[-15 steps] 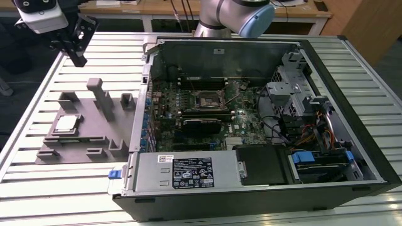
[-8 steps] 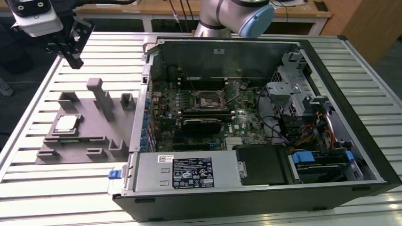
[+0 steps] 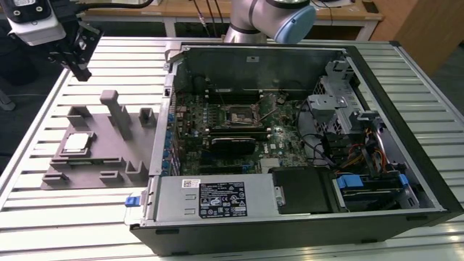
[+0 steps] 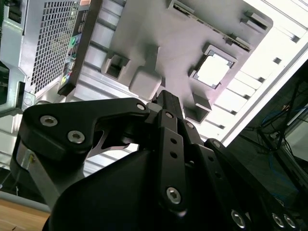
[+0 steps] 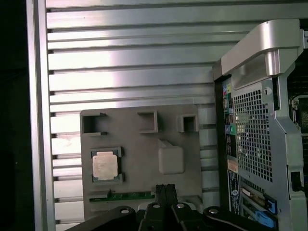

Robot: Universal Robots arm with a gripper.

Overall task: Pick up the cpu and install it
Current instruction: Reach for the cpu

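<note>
The cpu [image 3: 76,143] lies flat in a square pocket of the grey fixture plate [image 3: 107,159]. The plate rests on the slatted table [image 3: 43,217], just beside the open computer case [image 3: 290,136], with bare slats around its other sides. The gripper [image 3: 80,73] hangs above the table near the plate, apart from the cpu, its fingers [image 5: 160,191] pressed together and holding nothing. Inside the case, the socket [image 3: 238,115] sits on the board.

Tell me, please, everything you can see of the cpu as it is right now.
The cpu is a small flat square chip with a pale silver metal top and a darker rim. It lies flat, top up, in a square recess of the grey fixture plate, to the exterior view's left of the open computer case. Only the fixture touches it; the gripper hangs above the plate, apart from it.
</note>
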